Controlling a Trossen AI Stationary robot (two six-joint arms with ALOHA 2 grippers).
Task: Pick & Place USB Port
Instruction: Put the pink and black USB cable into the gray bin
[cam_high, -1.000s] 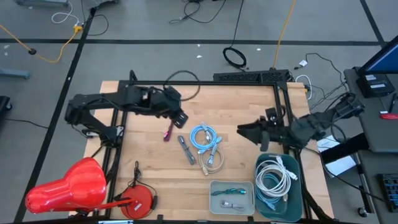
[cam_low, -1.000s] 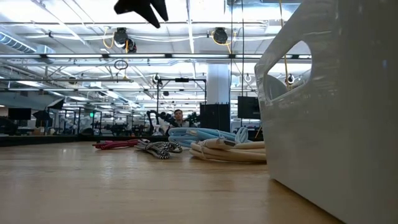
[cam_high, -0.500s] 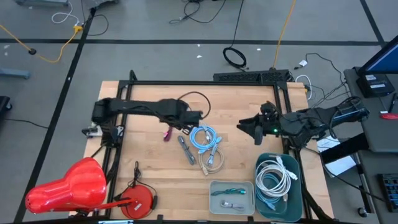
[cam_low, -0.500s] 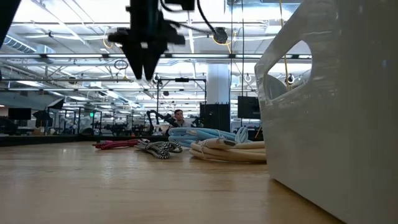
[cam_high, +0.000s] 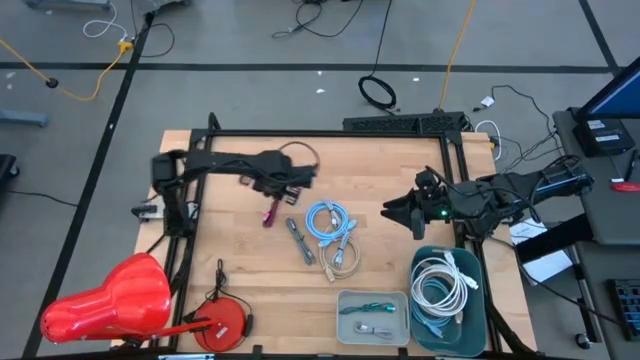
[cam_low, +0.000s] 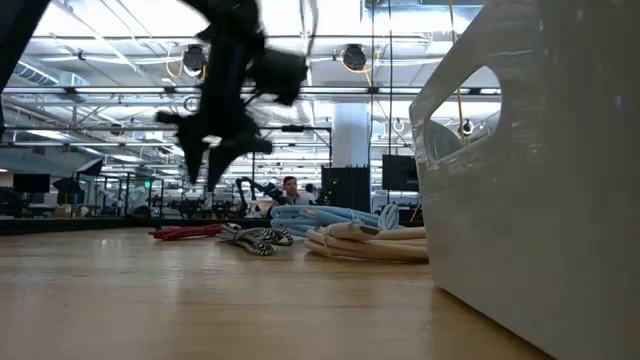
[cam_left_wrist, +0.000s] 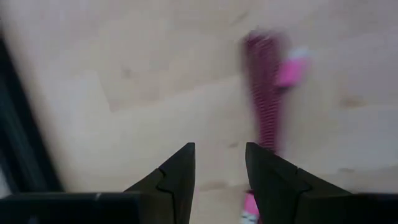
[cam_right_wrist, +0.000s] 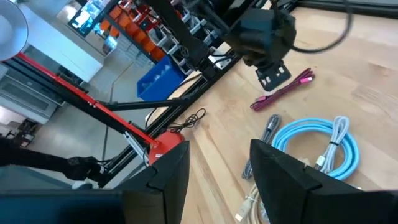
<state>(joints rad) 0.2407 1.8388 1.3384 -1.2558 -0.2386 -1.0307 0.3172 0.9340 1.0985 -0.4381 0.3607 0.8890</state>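
Several bundled USB cables lie on the wooden table: a pink one (cam_high: 270, 212), a black-and-white braided one (cam_high: 300, 240), a light blue coil (cam_high: 330, 220) and a beige coil (cam_high: 342, 258). My left gripper (cam_high: 285, 192) hangs open just above and on the far side of the pink cable (cam_left_wrist: 267, 118), touching nothing; in the low view it shows blurred (cam_low: 212, 170) above the cables. My right gripper (cam_high: 392, 212) is open too and waits in the air to the right of the blue coil (cam_right_wrist: 317, 143).
A grey tray (cam_high: 345, 300) with small cables and a teal bin (cam_high: 420, 262) holding a white cable stand at the near right; the tray's pale wall (cam_low: 540, 180) fills the low view's right. A red object (cam_high: 120, 295) and a red disc (cam_high: 225, 322) sit near left.
My left gripper has come down from high above the table toward the pink cable, drifting a little left and tipping as it dropped. The cables have stayed where they were.
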